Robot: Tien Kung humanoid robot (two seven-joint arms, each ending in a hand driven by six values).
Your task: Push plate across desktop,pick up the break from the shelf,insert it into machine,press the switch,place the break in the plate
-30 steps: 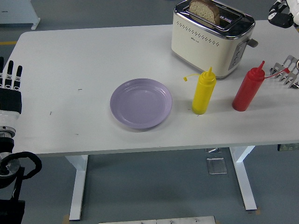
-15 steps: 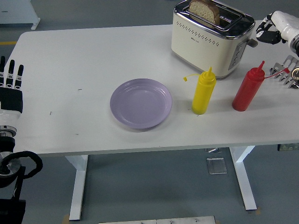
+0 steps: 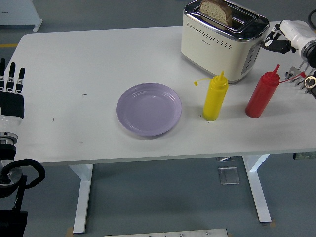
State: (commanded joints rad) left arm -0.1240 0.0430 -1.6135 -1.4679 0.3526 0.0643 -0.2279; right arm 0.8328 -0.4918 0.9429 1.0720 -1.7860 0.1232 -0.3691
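**One Slice in the Toaster, Right Hand at the Lever**

One white counter [image 3: 98, 64] carries everything in view. A cream toaster [image 3: 222, 42] stands at its far right, with a slice of brown bread [image 3: 216, 12] sitting upright in the nearer slot, its top well above the rim. The right hand [image 3: 277, 40] reaches in from the right edge, fingers curled together and holding nothing, just beside the lever on the toaster's end; whether they touch it cannot be told. A lilac plate [image 3: 149, 109] lies bare near the counter's middle. To its right stand a red squeeze bottle [image 3: 263, 94] and a yellow squeeze bottle [image 3: 215, 97], apart from each other, both in front of the toaster. The left hand [image 3: 11, 94] rests at the left edge, fingers straight and apart, grasping nothing.
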